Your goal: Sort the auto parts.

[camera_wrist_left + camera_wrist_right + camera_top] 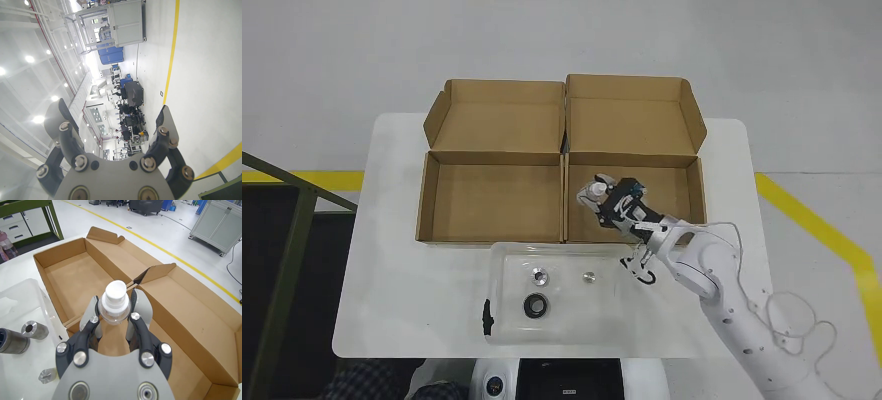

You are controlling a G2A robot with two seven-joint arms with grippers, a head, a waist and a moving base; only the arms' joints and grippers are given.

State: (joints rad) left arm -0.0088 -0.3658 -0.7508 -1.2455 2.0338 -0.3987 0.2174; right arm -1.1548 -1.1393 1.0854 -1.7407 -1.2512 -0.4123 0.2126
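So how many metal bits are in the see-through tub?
3: a hollow cylinder toward the cardboard boxes, a small stub beside it, a black-centred bearing nearest the robot. One corner of the tub is covered, though.

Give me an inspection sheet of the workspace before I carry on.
Surface: table, white, no spill seen.
Job's things: part held over the right box; sleeve, ring and metal piece in the bin; left box empty.
Clutter: black item at the bin's edge; cannot tell what it is.
Grippers: right gripper shut on the part; left gripper open, facing the room.
Cables: white cable along the right arm; black cable on the floor.
Surroundings: yellow floor line; green rack beside the table.
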